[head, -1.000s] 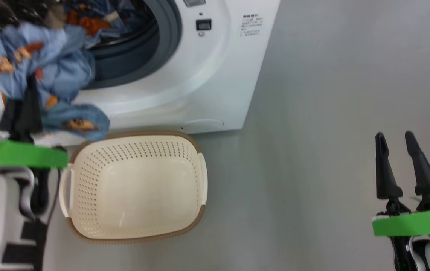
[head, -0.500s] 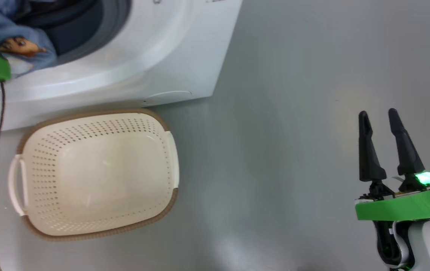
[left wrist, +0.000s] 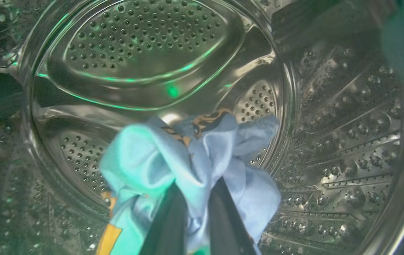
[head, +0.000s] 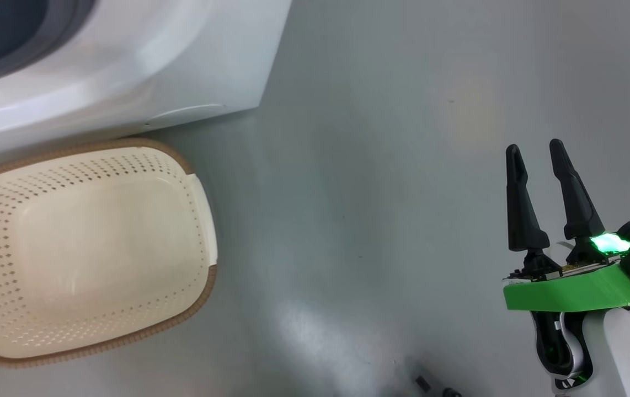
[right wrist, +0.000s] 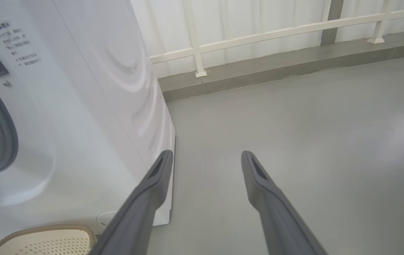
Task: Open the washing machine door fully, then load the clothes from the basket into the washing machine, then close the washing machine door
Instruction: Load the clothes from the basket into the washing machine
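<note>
Basically the basket [head: 200, 193] sat empty, left gripper [left wrist: 195, 198] was clenched on clothes [left wrist: 188, 156] inside the washing machine [head: 144, 71], right gripper [head: 535, 160] gaped idle; release and closing up were left.

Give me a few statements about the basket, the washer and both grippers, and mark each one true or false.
1. The basket is empty. True.
2. The right gripper holds a garment. False: its fingers are spread and empty above the floor.
3. The left gripper is shut on the clothes inside the drum. True.
4. The basket stands far from the washing machine. False: it sits right at the machine's front base.
</note>
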